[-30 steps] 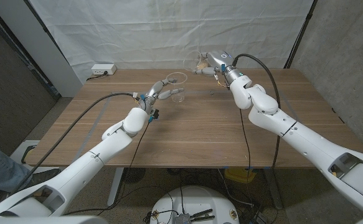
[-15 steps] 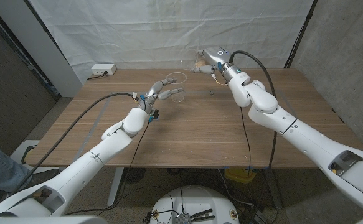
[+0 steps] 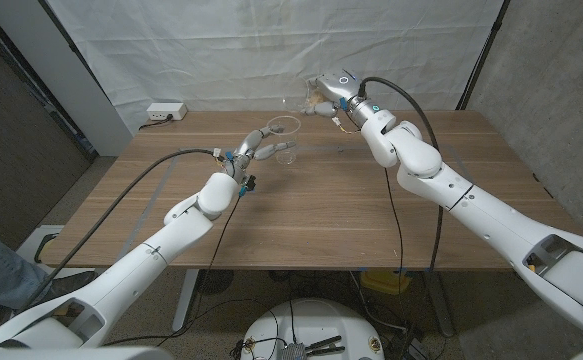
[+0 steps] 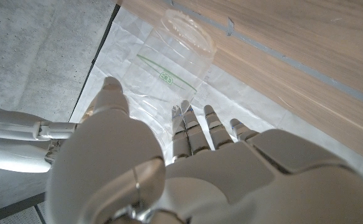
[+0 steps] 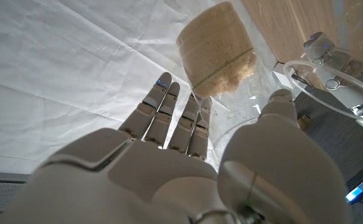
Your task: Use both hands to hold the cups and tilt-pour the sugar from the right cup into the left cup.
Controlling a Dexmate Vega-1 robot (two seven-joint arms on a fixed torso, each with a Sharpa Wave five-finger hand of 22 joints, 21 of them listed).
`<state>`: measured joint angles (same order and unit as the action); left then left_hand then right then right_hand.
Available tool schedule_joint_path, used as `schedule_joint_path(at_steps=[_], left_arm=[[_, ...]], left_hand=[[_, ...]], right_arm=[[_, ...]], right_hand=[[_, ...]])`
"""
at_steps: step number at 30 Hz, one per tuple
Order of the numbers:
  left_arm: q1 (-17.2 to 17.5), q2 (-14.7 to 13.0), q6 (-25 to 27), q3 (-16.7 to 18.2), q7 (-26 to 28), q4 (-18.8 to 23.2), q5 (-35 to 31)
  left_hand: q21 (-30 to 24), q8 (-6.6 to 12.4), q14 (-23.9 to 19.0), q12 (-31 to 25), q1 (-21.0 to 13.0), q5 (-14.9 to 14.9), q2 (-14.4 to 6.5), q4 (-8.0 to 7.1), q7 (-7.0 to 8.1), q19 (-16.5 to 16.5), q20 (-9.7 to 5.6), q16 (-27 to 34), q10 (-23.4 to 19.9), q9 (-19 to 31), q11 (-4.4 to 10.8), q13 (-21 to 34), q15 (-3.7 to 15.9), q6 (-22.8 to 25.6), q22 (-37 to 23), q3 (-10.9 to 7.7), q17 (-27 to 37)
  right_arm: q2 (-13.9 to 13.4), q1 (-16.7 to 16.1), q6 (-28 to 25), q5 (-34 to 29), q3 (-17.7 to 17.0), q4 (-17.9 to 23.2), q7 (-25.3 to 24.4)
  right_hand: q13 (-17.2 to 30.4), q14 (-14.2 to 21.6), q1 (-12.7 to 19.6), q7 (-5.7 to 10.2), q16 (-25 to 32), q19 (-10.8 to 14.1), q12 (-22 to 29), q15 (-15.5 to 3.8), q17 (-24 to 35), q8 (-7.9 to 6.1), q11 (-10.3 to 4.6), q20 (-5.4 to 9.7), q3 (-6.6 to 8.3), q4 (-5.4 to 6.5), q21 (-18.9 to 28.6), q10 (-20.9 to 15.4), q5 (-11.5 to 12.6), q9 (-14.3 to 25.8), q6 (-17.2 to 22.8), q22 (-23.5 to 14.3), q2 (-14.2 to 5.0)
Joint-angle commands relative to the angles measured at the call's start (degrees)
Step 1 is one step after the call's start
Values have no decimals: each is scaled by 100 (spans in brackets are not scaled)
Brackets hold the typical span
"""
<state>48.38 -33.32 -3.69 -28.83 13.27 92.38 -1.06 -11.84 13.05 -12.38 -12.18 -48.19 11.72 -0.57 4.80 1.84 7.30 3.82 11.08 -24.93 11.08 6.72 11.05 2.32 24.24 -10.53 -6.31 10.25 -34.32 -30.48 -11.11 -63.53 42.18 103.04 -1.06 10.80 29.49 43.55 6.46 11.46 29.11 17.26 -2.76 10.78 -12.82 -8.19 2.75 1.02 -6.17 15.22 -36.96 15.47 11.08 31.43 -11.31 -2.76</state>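
A robot test lab: wooden table (image 3: 301, 215) before a white backdrop sheet (image 3: 271, 50), concrete wall (image 3: 556, 70) at 2 o'clock, power strip (image 3: 165, 113) at 11 o'clock.

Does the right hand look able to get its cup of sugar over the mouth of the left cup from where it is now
Probably yes. The right hand holds the sugar cup raised and tilted beside the empty cup that the left hand holds, mouth open. Nothing stands between them.

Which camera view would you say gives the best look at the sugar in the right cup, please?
The right wrist view: the sugar is close up, filling the base of the cup the right hand holds. In the head view it is a small tan patch. The left wrist view shows the left hand's cup.
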Motion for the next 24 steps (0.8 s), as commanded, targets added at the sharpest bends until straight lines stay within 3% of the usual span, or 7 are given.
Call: schedule_joint_path(at_steps=[1,7,19,24], left_arm=[[9,-18,-3,2,-17,64,4],[27,-26,-18,11,-13,82,11],[93,-76,-16,60,13,152,29],[121,-99,-4,77,21,187,36]], left_hand=[[12,-37,10,18,-17,-10,-28,0,3,27,32,-5,-27,6,-42,31,23,50,-10,19,20],[12,-45,15,26,-16,-10,-30,-5,8,30,24,-5,-14,7,27,31,29,56,-10,29,20],[11,-62,27,30,-18,-10,-39,-12,-5,32,38,-6,-11,8,-45,32,20,47,-11,42,21],[11,-69,30,33,-19,-10,-42,-15,0,34,38,-6,-8,9,7,33,21,47,-11,50,21]], right_arm=[[60,115,80,-572,61,-60,140],[29,142,194,-863,108,-62,199],[6,99,240,-1177,51,-106,184],[-25,9,216,-1183,-33,-24,208]], right_hand=[[10,59,6,15,-18,-9,-1,-556,28,-6,-11,381,-2,10,-35,-32,-14,29,33,-33,-59],[10,59,7,21,-19,-10,-3,-554,28,-2,-9,383,-2,11,-37,-38,-17,29,30,-33,-64],[11,64,0,39,-19,-14,-12,-574,28,0,-28,389,-4,16,-43,-44,-23,31,44,-34,-75],[11,66,-4,46,-19,-14,-15,-591,28,2,-37,393,-6,20,-45,-54,-27,31,51,-34,-80]])
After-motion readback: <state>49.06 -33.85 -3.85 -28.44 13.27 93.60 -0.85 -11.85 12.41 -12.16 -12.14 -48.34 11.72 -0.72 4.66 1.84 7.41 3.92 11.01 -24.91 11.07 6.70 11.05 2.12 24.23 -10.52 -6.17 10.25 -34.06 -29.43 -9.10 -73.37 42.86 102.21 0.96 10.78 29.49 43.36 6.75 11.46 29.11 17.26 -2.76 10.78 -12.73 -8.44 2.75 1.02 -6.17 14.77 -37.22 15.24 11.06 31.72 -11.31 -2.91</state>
